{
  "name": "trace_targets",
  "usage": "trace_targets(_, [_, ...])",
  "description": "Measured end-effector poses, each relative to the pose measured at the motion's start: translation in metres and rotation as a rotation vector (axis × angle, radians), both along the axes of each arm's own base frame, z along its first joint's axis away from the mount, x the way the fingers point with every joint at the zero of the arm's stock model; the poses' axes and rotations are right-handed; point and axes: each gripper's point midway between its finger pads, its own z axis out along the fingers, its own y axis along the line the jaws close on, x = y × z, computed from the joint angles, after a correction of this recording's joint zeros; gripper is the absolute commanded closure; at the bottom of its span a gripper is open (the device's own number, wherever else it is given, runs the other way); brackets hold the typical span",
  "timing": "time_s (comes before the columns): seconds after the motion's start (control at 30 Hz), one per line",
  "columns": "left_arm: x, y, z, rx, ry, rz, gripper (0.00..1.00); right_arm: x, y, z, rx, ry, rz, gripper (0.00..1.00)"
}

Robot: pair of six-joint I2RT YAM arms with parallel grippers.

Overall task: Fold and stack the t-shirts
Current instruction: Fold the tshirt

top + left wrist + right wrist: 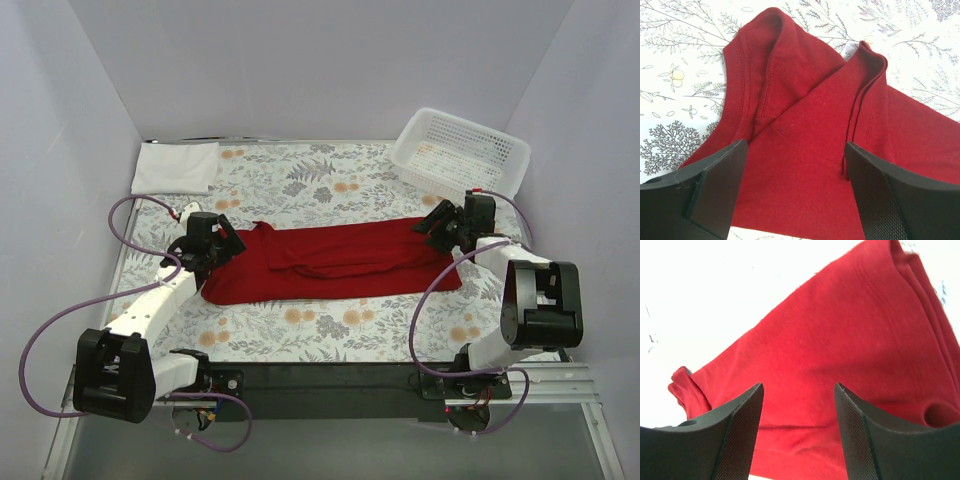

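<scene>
Deep red t-shirt (335,262), from above, lay part-folded; white t-shirt (176,166) beyond its left end, basket (460,150) beyond its right. Left wrist: left gripper (796,145) gaped, empty, over its left end. Right wrist: right gripper (799,386) stood open above its right end

Nothing readable anywhere in these, tbh. There's no tag showing on the red t-shirt (805,150) in the left wrist view. I can't make out any letters, size or brand.
</scene>
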Motion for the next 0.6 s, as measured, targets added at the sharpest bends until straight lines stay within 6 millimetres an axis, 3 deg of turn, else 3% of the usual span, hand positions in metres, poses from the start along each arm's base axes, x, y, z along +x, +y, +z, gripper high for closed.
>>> trace_targets(0.17, [0.0,0.0,0.0,0.001,0.0,0.0,0.23,0.007,0.002,-0.002,-0.015,0.0,0.045,0.36])
trace_targets(0.3, [0.0,0.001,0.0,0.002,0.0,0.002,0.23,-0.006,-0.004,0.0,-0.072,0.012,0.061,0.35])
trace_targets(0.5, [0.0,0.0,0.0,0.002,0.0,0.002,0.23,-0.027,-0.014,0.018,-0.141,-0.036,0.048,0.35])
trace_targets(0.6, [0.0,0.001,0.0,0.003,0.0,0.003,0.23,-0.036,-0.013,0.011,-0.141,-0.016,0.054,0.35])
